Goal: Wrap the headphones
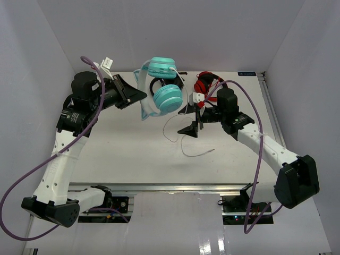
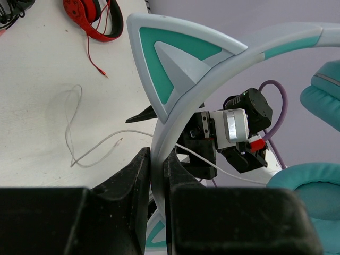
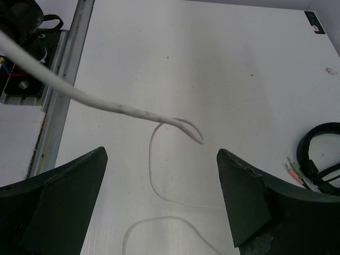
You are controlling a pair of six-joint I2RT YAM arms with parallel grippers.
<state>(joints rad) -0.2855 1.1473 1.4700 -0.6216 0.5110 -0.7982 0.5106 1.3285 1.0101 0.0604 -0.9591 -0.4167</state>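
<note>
The teal headphones [image 1: 166,98] hang above the back of the table, earcups stacked, pale cat-ear headband [image 1: 142,85] to the left. My left gripper [image 1: 139,95] is shut on the headband; in the left wrist view the headband [image 2: 175,69] runs down between the pinched fingers of my left gripper [image 2: 158,170], with the teal earcups [image 2: 311,186] at the right. The thin white cable [image 1: 183,143] drops from the headphones and loops on the table. My right gripper [image 1: 189,120] is open above the cable, holding nothing; in its own view my right gripper [image 3: 162,196] hovers over the cable loops [image 3: 153,175].
Red headphones [image 1: 204,82] lie at the back right of the table, also in the left wrist view [image 2: 93,18]. Black headphones [image 1: 158,85] lie behind the teal pair and show at the right wrist view's edge [image 3: 319,154]. A metal rail [image 1: 268,101] runs along the table's right edge.
</note>
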